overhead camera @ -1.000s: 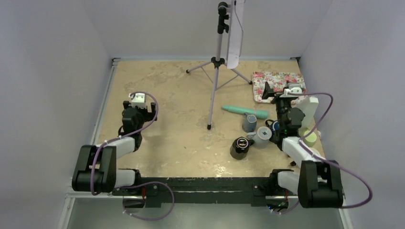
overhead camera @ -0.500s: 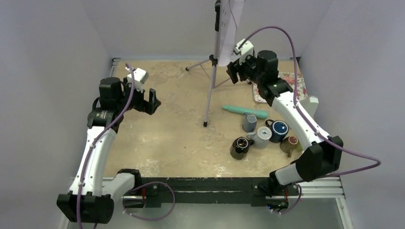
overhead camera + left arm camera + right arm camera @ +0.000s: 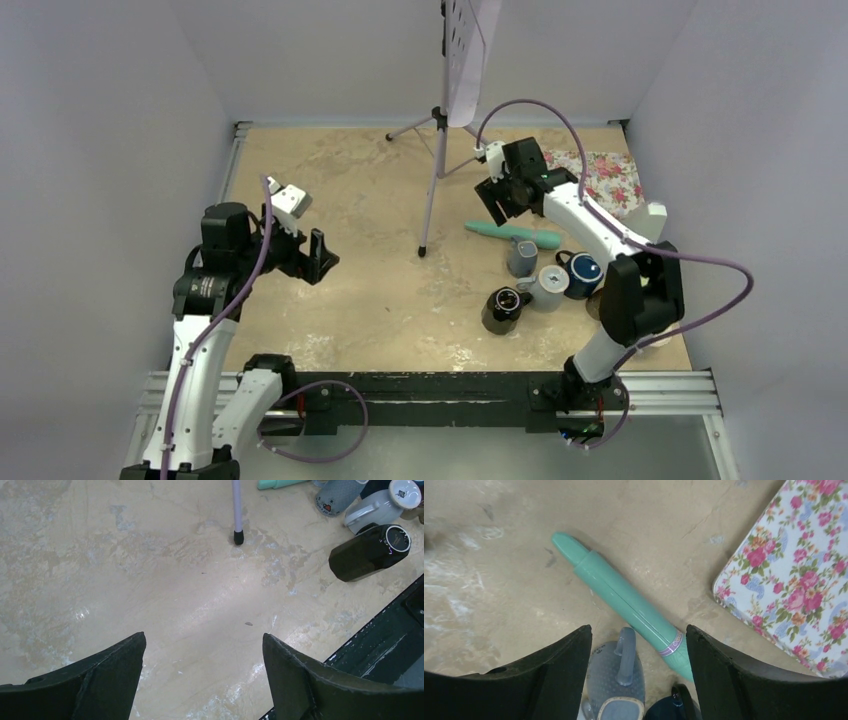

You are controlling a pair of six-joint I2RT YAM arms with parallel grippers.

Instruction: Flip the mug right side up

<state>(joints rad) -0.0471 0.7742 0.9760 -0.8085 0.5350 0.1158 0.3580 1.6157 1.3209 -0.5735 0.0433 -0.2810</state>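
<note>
Right arm (image 3: 580,215) dropped over the grey mug (image 3: 610,686), cut off below; both jaws spread, empty.

The tabletop (image 3: 150,580) looks worn and blotchy, the teal tube (image 3: 629,602) smooth glossy plastic, the grey mug (image 3: 608,689) matt.

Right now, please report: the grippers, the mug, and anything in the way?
Left gripper open, empty. Right gripper open, empty, over teal stick. Grey mug looks upside down, untouched. Teal stick and other mugs crowd it.
</note>
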